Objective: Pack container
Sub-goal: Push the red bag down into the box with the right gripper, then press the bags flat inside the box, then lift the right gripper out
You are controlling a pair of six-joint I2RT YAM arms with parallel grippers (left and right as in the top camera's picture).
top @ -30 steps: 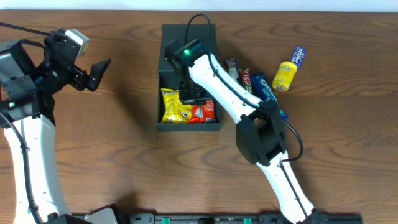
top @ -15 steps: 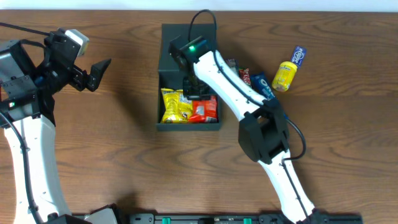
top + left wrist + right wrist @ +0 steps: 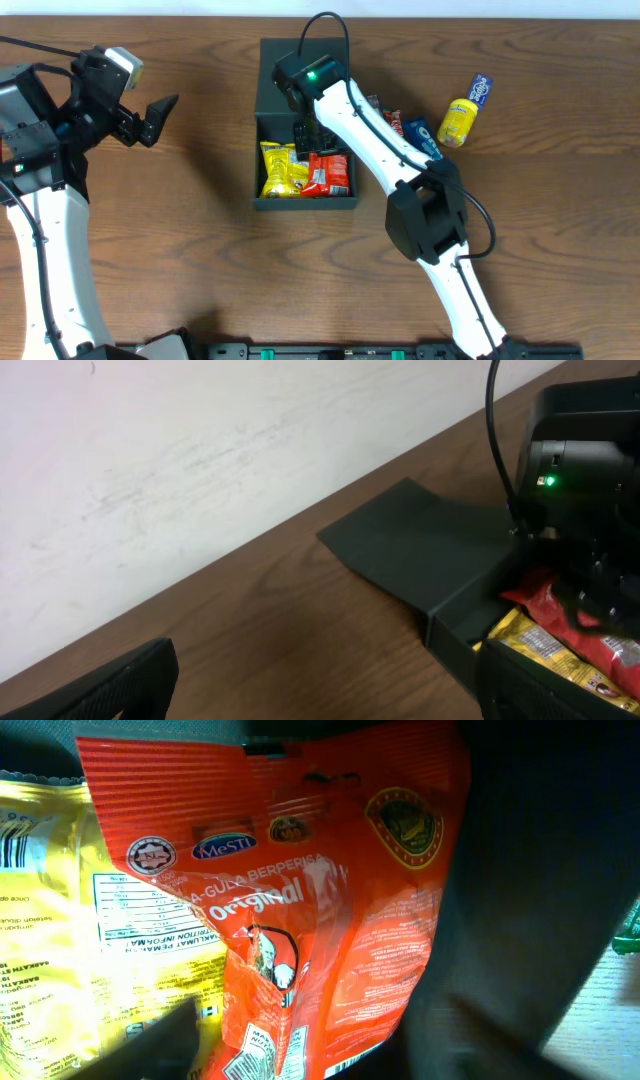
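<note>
The container (image 3: 268, 118) is a dark box with its flat lid (image 3: 290, 55) folded open toward the far edge. A yellow packet (image 3: 280, 168) and a red packet (image 3: 328, 173) lie side by side at its near end. My right gripper (image 3: 312, 135) reaches down into the box just above them. In the right wrist view the red packet (image 3: 300, 890) lies between the widely spread fingers (image 3: 160, 1042), loose, beside the yellow packet (image 3: 90, 930). My left gripper (image 3: 160, 115) hangs open over bare table left of the box, nothing in it; the left wrist view shows the container (image 3: 450, 630) to its right.
Several loose snacks lie right of the box: a yellow can (image 3: 460, 120), a small blue packet (image 3: 481, 88), a blue packet (image 3: 424, 138) and a red one (image 3: 395, 124), partly under my right arm. The table's far edge meets a white wall (image 3: 200, 440).
My right gripper has gone from shut to open and let go of the red packet, which now lies flat next to the yellow one. The left arm has not moved.
</note>
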